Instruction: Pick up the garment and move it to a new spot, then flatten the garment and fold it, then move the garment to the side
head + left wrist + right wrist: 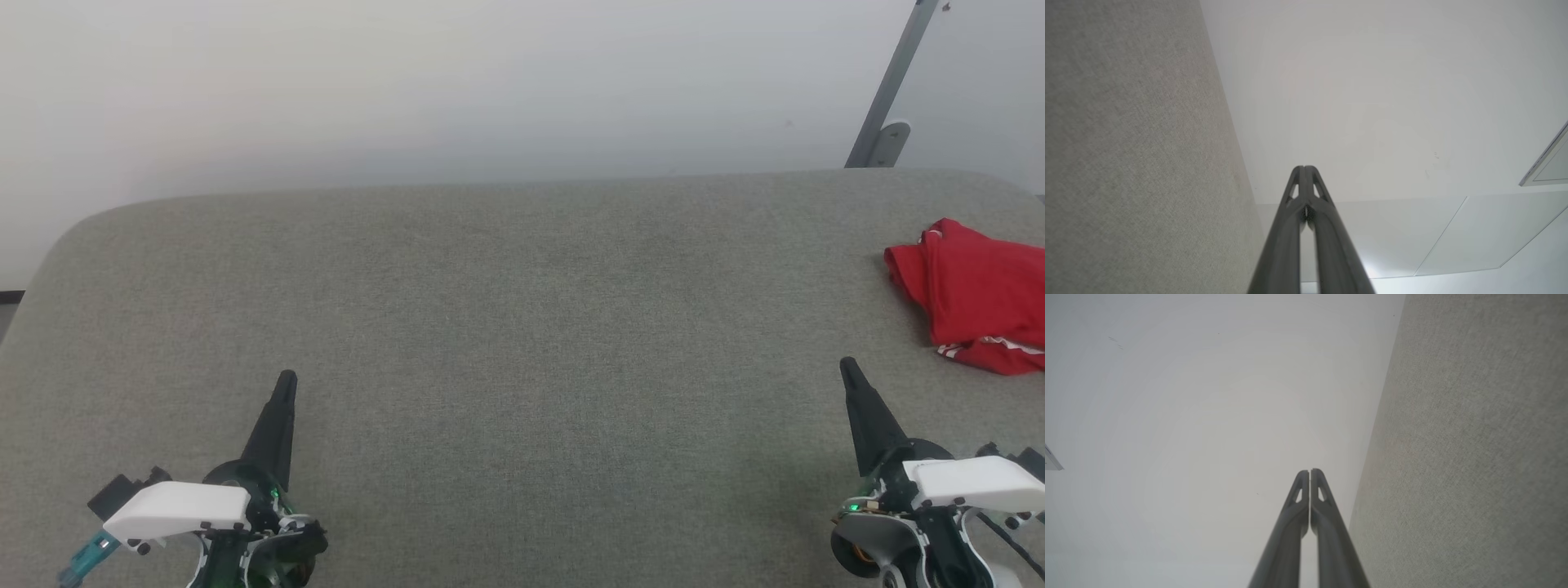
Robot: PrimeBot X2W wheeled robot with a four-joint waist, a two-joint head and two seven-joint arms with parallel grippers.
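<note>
Crumpled on the counter (pixel 522 327) at the frame's right edge, the garment (pixel 976 294) looks light and limp, best pinched at a raised fold; the left end effector (pixel 286 382) and right end effector (pixel 847 367) are pressed together, empty.

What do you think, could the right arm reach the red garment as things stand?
Probably yes. The garment lies bunched on the grey table, ahead and to the right of the right gripper, with bare surface between. The jaws are shut, so they would need opening first.

Even, bright, diffuse light; the grey fabric table (pixel 522 327) sharp and barely shadowed; the wall (pixel 408 82) beyond it washed out.
</note>
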